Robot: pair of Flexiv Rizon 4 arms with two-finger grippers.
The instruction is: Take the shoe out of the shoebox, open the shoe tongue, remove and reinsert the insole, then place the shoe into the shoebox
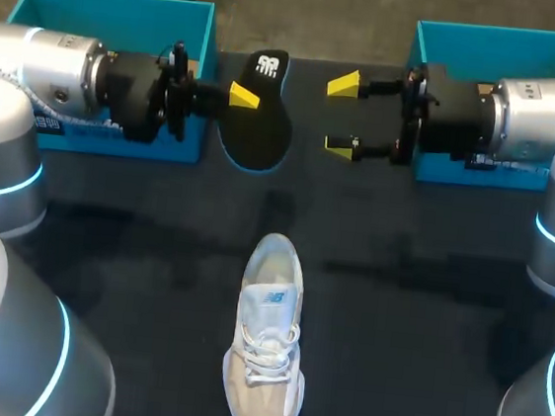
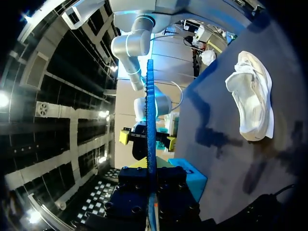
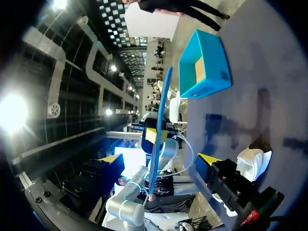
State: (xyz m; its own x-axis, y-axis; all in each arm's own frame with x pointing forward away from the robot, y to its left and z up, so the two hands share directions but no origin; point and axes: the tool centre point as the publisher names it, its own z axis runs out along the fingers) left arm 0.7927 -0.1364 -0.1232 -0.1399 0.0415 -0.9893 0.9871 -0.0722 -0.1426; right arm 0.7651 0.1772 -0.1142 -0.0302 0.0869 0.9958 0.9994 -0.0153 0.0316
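Observation:
A white and beige shoe (image 1: 266, 336) lies on the dark table, toe toward the near edge. It shows beside the left gripper in the left wrist view as well (image 2: 252, 96). My left gripper (image 1: 238, 95) is shut on the black insole (image 1: 263, 112), holding it up in the air between the two boxes. In the left wrist view the insole (image 2: 150, 120) stands edge-on, blue-rimmed, out of my left gripper (image 2: 150, 166). My right gripper (image 1: 343, 118) is open, facing the insole from the right with a gap between. In the right wrist view the insole (image 3: 161, 125) hangs ahead of the open right gripper (image 3: 159, 159).
One teal shoebox (image 1: 113, 22) stands at the back left behind my left arm, a second teal box (image 1: 512, 54) at the back right behind my right arm. In the right wrist view the left box (image 3: 202, 65) stands open.

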